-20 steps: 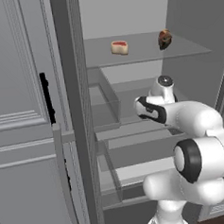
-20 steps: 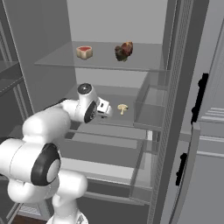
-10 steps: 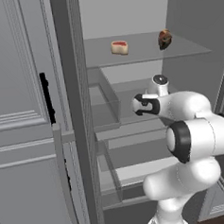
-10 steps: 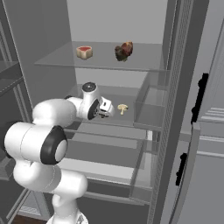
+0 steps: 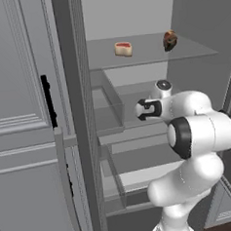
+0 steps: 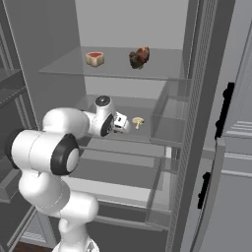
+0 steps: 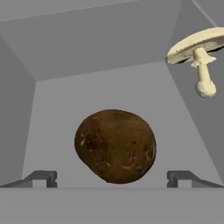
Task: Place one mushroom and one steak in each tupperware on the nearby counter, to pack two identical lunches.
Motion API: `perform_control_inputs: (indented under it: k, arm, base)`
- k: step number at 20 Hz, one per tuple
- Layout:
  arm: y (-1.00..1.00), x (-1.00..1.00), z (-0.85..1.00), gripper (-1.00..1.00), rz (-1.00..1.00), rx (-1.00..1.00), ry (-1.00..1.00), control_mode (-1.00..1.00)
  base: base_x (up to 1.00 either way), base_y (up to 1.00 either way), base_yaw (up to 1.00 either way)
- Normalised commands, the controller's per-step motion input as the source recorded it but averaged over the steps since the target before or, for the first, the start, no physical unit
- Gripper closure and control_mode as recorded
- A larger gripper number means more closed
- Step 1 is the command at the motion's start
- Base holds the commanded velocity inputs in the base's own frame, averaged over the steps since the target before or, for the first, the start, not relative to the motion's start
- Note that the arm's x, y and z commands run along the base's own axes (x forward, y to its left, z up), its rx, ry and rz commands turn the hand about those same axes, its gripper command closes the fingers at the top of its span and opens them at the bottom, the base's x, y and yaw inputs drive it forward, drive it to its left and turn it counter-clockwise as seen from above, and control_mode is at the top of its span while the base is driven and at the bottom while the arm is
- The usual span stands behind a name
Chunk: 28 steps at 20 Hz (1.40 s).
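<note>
A pale tan mushroom (image 6: 138, 121) lies on the fridge's middle glass shelf (image 6: 142, 135); in the hand view the mushroom (image 7: 199, 52) sits at the upper right. My gripper (image 7: 112, 177) is open, its fingertips (image 7: 43, 177) spread wide just short of a round brown potato-like lump (image 7: 115, 145). From the right base view the gripper (image 6: 120, 125) is just left of the mushroom. A pink-topped steak (image 5: 123, 48) rests on the top shelf, also seen as the steak (image 6: 95, 58). The tupperware and the counter are out of view.
A dark brown and red food item (image 6: 139, 57) sits beside the steak on the top shelf. A clear bin (image 6: 170, 120) hangs at the shelf's door side. The open fridge door (image 5: 25, 119) stands to the left, with drawers (image 5: 141, 174) below.
The hand has reached deeper into the middle shelf, and the arm's elbow has risen higher. The food has not moved.
</note>
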Motion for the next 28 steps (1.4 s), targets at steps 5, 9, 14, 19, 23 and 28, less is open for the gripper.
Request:
perform_control_inputs:
  k: [5,9,14,19,23,28]
  arm:
    - [-0.03,0.25,-0.21,-1.00,0.00,0.00,0.00,-1.00]
    - [0.00,0.36,-0.19,-1.00,0.00,0.00,0.00,-1.00]
    - [-0.01,0.23,-0.24,-1.00,-0.01,0.00,0.01,-1.00]
    - [0.00,-0.10,-0.78,1.00,-0.06,0.00,0.19,-1.00]
    - [0.04,-0.10,-0.68,1.00,-0.02,0.00,0.13,-1.00]
    - [0.00,-1.00,-0.07,1.00,-0.02,0.00,-0.09,-1.00]
  base:
    - [0.00,0.00,0.00]
    - [0.00,0.00,0.00]
    - [0.00,0.00,0.00]
    - [0.00,0.00,0.00]
    - [0.00,0.00,0.00]
    - [0.00,0.00,0.00]
